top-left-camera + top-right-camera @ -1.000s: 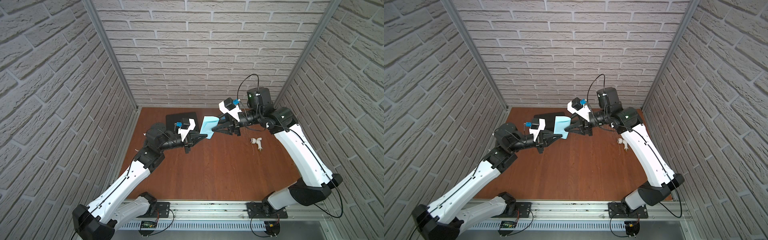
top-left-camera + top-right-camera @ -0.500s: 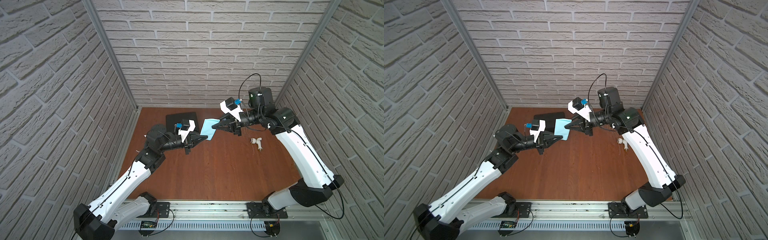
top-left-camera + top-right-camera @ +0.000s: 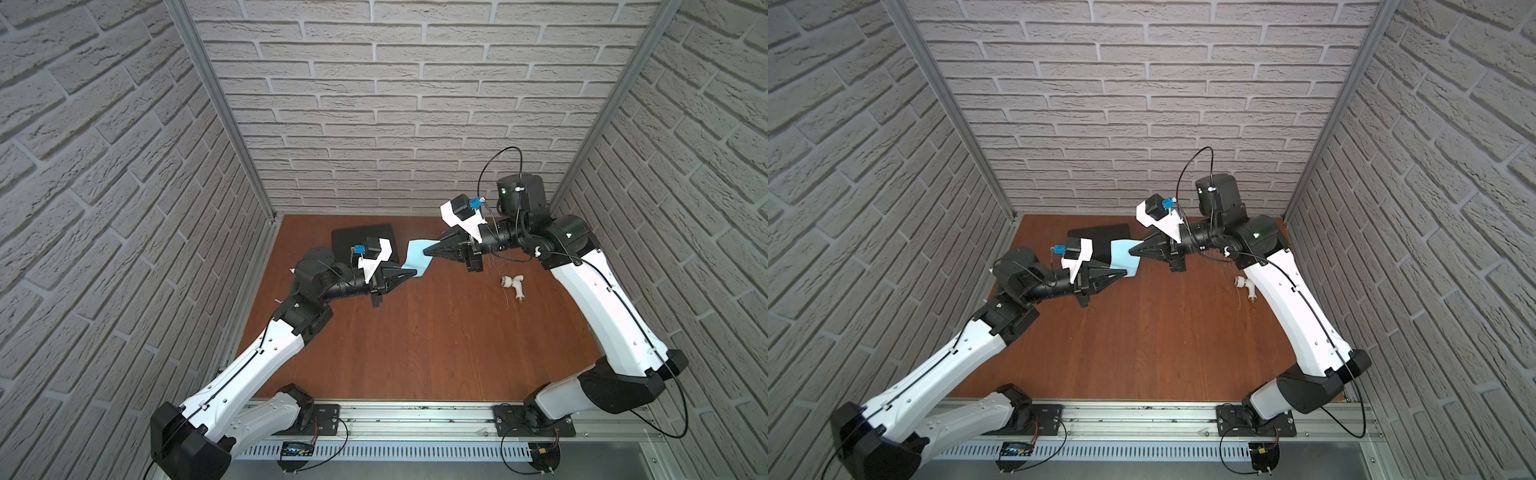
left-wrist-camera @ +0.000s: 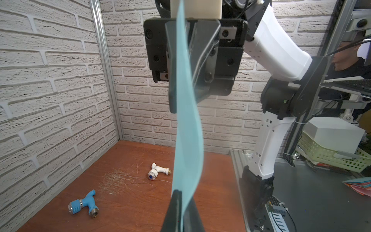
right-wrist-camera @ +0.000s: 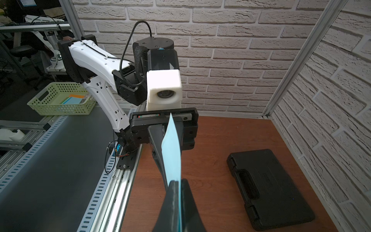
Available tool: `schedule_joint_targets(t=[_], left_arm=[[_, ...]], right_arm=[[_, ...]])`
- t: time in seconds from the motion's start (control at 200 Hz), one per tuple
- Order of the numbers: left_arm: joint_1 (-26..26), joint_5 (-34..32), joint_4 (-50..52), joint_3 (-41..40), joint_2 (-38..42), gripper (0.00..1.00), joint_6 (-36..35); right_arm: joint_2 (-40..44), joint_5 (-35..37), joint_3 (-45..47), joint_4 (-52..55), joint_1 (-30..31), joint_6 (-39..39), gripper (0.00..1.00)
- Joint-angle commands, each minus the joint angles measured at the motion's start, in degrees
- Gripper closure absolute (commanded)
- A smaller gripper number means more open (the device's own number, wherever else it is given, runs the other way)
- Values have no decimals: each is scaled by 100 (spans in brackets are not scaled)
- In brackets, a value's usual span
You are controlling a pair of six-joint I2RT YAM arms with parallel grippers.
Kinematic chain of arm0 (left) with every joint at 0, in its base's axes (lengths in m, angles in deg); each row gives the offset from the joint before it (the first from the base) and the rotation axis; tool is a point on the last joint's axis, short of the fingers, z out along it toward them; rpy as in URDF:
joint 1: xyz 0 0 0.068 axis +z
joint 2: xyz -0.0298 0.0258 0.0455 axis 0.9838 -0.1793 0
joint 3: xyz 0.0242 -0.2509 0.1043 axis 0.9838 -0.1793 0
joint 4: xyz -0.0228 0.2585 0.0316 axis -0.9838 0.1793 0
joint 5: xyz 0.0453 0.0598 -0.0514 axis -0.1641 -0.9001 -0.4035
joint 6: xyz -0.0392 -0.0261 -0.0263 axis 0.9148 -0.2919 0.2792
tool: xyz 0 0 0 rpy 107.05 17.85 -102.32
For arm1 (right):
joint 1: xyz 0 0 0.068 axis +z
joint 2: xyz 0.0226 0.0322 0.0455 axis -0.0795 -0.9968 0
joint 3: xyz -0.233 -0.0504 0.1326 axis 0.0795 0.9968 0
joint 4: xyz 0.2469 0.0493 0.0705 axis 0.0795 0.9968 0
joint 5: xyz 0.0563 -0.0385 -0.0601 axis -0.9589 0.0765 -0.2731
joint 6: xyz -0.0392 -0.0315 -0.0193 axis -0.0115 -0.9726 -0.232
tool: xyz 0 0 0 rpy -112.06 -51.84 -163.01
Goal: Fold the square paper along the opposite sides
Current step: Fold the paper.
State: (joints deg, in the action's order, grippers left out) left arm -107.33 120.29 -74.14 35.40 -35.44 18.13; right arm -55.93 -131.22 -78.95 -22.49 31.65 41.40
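The square paper [image 3: 417,258] [image 3: 1122,258], thin and light blue, hangs in the air over the back of the table, pinched at two opposite edges. My left gripper [image 3: 414,272] [image 3: 1125,272] is shut on its near edge, and in the left wrist view the sheet [image 4: 188,130] rises curved out of the left gripper [image 4: 182,197]. My right gripper [image 3: 425,251] [image 3: 1131,251] is shut on the far edge. The right wrist view shows the right gripper [image 5: 177,182] clamped on the sheet [image 5: 171,152].
A black plastic case [image 3: 360,237] [image 5: 269,192] lies at the back left of the wooden table, just behind the left wrist. A white tap fitting [image 3: 513,285] [image 4: 158,171] lies on the right. A blue tap fitting [image 4: 83,204] lies near the back wall.
The right gripper's jaws have closed onto the paper's far edge. The left gripper has kept its hold, and the sheet has stayed in about the same place.
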Motion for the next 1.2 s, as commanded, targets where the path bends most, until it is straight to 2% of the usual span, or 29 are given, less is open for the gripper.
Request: schedule_joint_targets(t=[0.0,0.035,0.07,0.105,0.19,0.205,0.485,0.78,0.875,1.195], left_arm=[[-28,119,-123,78,1,86,33],[-24,142,-40,93,16,71,4],[-24,139,35,98,40,46,-6],[-27,126,99,102,83,28,-12],[-29,44,240,107,213,3,-72],[-25,20,253,110,238,2,-80],[-25,-539,343,695,195,2,-284],[-76,-279,360,1231,-625,4,-223],[-84,-270,372,1197,-656,10,-247],[-84,-329,739,1142,-392,46,-493]], right_arm=[[188,-121,81,-227,-7,28,97],[197,-106,82,-227,-7,35,97],[197,-84,83,-219,-7,23,97],[205,-46,91,-219,-5,19,97],[201,56,111,-192,-9,-21,97],[198,71,109,-186,-5,-32,97],[136,106,201,-161,17,-13,97],[210,104,167,-179,43,-17,97],[215,115,145,-157,47,-51,97],[180,221,117,-60,50,-130,97]])
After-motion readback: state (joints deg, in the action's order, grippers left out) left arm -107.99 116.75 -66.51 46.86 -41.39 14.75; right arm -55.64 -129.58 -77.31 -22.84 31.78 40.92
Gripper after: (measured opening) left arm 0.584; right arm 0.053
